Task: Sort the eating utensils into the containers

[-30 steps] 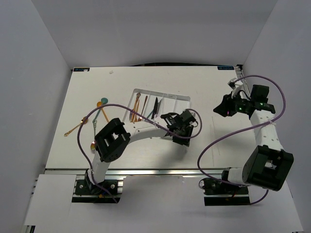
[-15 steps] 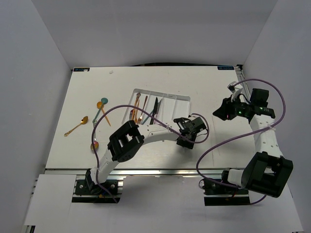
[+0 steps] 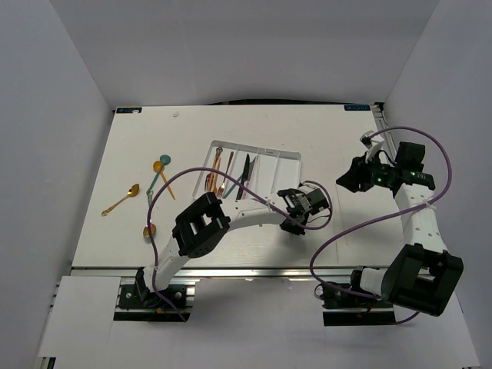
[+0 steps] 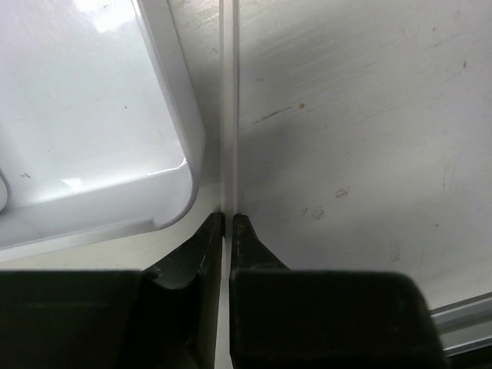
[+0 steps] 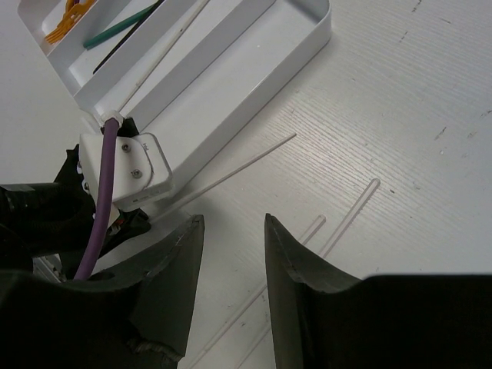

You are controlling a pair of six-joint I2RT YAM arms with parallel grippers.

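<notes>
My left gripper (image 3: 306, 202) is shut on a thin pale chopstick (image 4: 229, 108), just off the near right corner of the white tray (image 4: 181, 131). The chopstick runs straight ahead along the tray's outer wall, and it also shows in the right wrist view (image 5: 238, 165). My right gripper (image 5: 233, 219) is open and empty, hovering above two more pale chopsticks (image 5: 350, 215) that lie on the table. From above, it (image 3: 350, 177) sits right of the tray (image 3: 286, 157). The tray holds orange-gold forks (image 5: 65, 19), a teal knife (image 5: 123, 27) and a chopstick (image 5: 165, 46).
Loose spoons lie on the table left of the tray: a teal one (image 3: 157, 178), a gold one (image 3: 121, 200) and one nearer the front (image 3: 148, 230). Purple cables loop over both arms. White walls enclose the table on three sides.
My left gripper has come down just past the tray's near right corner. My right gripper has shifted slightly.
</notes>
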